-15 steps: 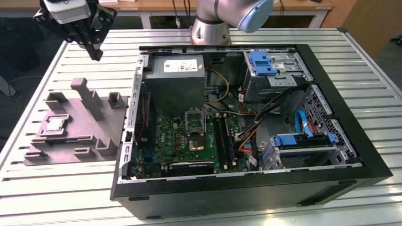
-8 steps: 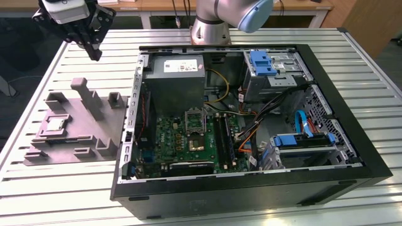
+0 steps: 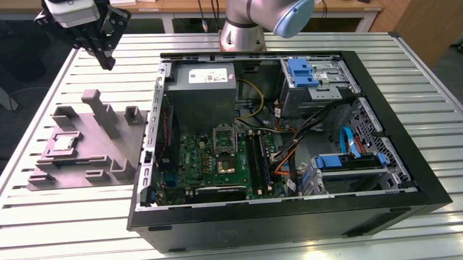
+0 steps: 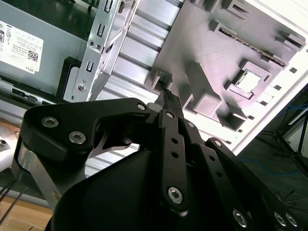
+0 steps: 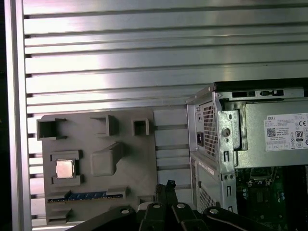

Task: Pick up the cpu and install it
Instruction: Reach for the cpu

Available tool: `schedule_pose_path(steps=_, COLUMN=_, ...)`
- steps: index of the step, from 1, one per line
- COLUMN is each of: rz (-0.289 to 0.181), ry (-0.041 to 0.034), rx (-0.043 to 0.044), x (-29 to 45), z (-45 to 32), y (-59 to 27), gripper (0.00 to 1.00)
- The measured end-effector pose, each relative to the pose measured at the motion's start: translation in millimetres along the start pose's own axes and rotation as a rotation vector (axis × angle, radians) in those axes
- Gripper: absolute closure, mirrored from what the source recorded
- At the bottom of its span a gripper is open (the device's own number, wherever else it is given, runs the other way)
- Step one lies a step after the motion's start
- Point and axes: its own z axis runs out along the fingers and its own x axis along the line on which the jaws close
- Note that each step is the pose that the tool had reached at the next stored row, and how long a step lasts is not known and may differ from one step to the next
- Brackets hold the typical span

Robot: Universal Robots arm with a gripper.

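Slatted aluminium tabletop (image 3: 72,216), silver-grey, long grooves running between the exterior view's left and right. Strong overhead glare on the slats (image 5: 144,48) in the first wrist view, in pale bands alternating with duller grey ones. Same ribbed surface (image 4: 139,43) in the second wrist view, washed out to near white toward the far side. Beyond the tabletop's far edge in the exterior view: wooden desk (image 3: 181,5) on white legs (image 3: 168,23), dark cables (image 3: 210,16) hanging below it. Brown wooden panel (image 3: 426,27) at the exterior view's upper right. Dark floor (image 3: 21,108) off the tabletop's edge at the exterior view's left. Dark floor (image 4: 288,149) again in the second wrist view, thin blue cable (image 4: 276,166) lying on it.
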Motion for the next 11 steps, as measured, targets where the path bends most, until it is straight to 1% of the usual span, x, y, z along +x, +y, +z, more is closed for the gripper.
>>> schedule_pose_path(steps=5, rz=0.000, ry=0.0000, rx=0.0000, x=0.7, z=0.0, y=-0.1, gripper=0.89)
schedule_pose_path(steps=11, rz=0.000, ry=0.0000, rx=0.0000, x=6.2, z=-0.1, y=-0.5, gripper=0.89)
